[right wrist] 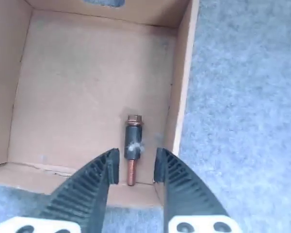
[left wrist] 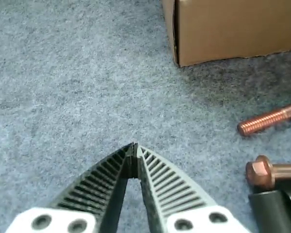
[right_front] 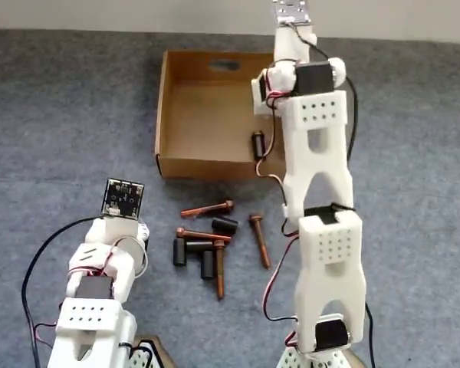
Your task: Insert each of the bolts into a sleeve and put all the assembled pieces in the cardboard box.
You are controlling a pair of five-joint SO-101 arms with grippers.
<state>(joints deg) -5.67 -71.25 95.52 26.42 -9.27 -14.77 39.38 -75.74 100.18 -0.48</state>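
Right gripper (right wrist: 136, 167) hangs released above the cardboard box (right wrist: 183, 73), a sleeved bolt (right wrist: 134, 145) lying on the box floor below the gap between its fingers, while the left gripper (left wrist: 133, 158) sits clenched on nothing, loose bolts (left wrist: 269, 121) and a bare sleeve (left wrist: 274, 211) near its side.

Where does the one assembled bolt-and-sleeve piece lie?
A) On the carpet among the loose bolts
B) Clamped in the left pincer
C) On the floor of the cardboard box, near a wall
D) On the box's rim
C: the sleeved bolt lies flat on the floor of the cardboard box, close to its wall, with the open right pincer above it.
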